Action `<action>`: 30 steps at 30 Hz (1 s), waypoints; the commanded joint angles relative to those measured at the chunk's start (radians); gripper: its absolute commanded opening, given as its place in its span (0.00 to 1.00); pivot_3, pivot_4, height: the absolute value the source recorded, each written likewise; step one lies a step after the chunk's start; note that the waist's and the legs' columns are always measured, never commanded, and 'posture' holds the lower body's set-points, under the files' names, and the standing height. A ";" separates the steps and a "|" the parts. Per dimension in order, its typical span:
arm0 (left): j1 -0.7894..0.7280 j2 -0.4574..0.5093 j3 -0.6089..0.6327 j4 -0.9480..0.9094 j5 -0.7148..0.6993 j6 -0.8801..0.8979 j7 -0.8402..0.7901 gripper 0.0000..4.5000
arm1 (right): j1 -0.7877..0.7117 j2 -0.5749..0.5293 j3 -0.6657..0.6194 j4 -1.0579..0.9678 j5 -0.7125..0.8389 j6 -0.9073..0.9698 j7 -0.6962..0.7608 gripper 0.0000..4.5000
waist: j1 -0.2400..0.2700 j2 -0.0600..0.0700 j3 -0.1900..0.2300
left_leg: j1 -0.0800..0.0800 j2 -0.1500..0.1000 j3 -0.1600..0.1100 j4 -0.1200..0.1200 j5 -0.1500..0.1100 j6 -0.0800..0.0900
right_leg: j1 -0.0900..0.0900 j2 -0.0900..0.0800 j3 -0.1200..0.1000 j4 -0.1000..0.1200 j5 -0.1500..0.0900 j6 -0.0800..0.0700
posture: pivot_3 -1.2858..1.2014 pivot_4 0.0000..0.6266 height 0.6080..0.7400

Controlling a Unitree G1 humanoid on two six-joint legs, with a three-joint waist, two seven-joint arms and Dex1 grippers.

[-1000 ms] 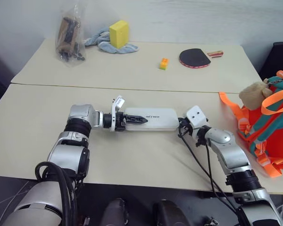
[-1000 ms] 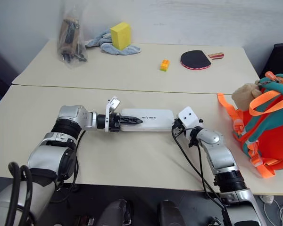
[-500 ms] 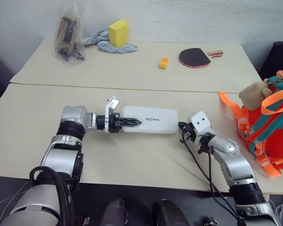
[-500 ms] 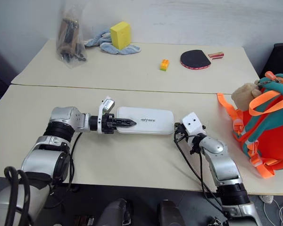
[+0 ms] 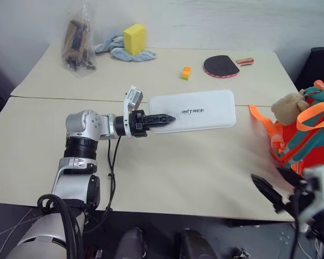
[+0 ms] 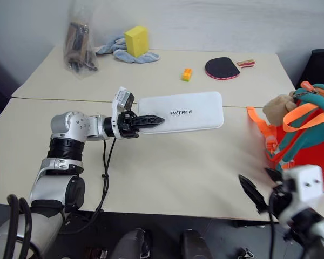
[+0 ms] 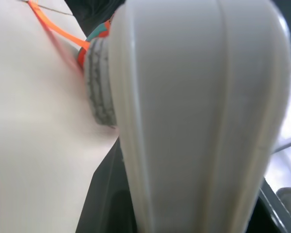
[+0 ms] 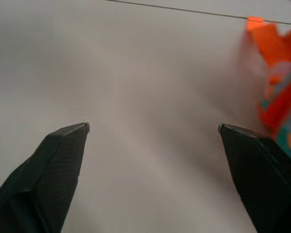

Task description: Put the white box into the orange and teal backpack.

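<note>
The white box (image 5: 197, 110), flat with dark lettering on top, hangs level above the near table; its near end looms large in the left wrist view (image 7: 194, 121). My left gripper (image 5: 162, 117) is shut on the box's left end and points to the right. The orange and teal backpack (image 5: 308, 140) stands at the table's right edge, a beige plush toy (image 5: 290, 107) on it, just beyond the box's free end. My right gripper (image 8: 153, 127) stands open and holds nothing, low at the near right corner (image 5: 275, 186), apart from the box.
On the far table a yellow block (image 5: 135, 38) sits on a blue cloth (image 5: 116, 48), beside a plastic bag (image 5: 78, 46) of dark items. A small orange brick (image 5: 186, 72) and a black paddle (image 5: 221, 66) lie farther right. A seam separates the two tables.
The right gripper left the box's right end, opened and drew back to the near right. The left gripper raised the box off the table.
</note>
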 commanded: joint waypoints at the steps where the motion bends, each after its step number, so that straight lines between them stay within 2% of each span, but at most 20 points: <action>1: -0.038 -0.005 0.022 -0.047 -0.048 -0.030 0.008 0.29 | -0.058 -0.047 -0.091 0.080 0.082 0.007 -0.126 0.99 | -0.002 0.000 0.000 | 0.000 0.000 0.000 0.000 0.000 0.000 | 0.000 0.000 0.000 0.000 0.000 0.000 | 0.52 0.24 1.00; 5: -0.033 -0.014 0.007 -0.052 -0.052 -0.049 0.021 0.29 | -0.184 -0.081 -0.034 0.184 0.133 0.008 -0.235 0.99 | 0.003 0.000 0.000 | 0.000 0.000 0.000 -0.001 0.000 0.000 | -0.001 0.000 0.001 0.000 0.000 0.000 | 0.52 0.24 1.00; 13: -0.056 -0.021 0.033 -0.064 -0.075 -0.081 0.044 0.29 | -0.471 -0.063 0.174 0.387 -0.039 -0.141 -0.356 0.99 | 0.005 0.001 0.000 | -0.002 -0.001 0.001 0.000 0.001 -0.001 | -0.003 0.000 0.001 -0.001 0.000 0.000 | 0.52 0.24 1.00; 16: -0.079 -0.021 0.046 -0.065 -0.083 -0.092 0.067 0.29 | -0.503 -0.064 0.214 0.437 -0.097 -0.210 -0.323 0.85 | 0.008 0.001 0.000 | -0.002 -0.001 0.001 -0.001 0.001 -0.001 | -0.004 0.000 0.001 0.000 0.000 0.000 | 0.52 0.24 1.00; 22: -0.085 -0.006 0.057 -0.069 -0.086 -0.113 0.095 0.29 | -0.453 -0.097 0.263 0.470 -0.149 -0.283 -0.197 0.40 | 0.006 0.001 0.000 | -0.003 -0.001 0.001 -0.001 0.001 -0.001 | -0.003 0.000 0.001 -0.001 0.000 0.000 | 0.52 0.24 1.00; 27: -0.081 0.020 0.085 -0.071 -0.084 -0.150 0.133 0.29 | -0.446 -0.154 0.278 0.428 -0.015 -0.258 -0.003 0.01 | 0.002 0.001 0.000 | -0.002 0.000 0.001 0.000 0.001 -0.001 | -0.003 0.001 0.002 0.001 0.000 0.000 | 0.52 0.24 1.00; 30: -0.089 0.042 0.089 -0.052 -0.075 -0.187 0.134 0.29 | -0.452 -0.223 0.271 0.379 0.128 -0.190 0.077 0.00 | 0.002 0.001 0.001 | -0.002 0.001 0.001 -0.001 0.001 -0.001 | -0.003 0.002 0.001 0.001 0.000 0.000 | 0.52 0.24 1.00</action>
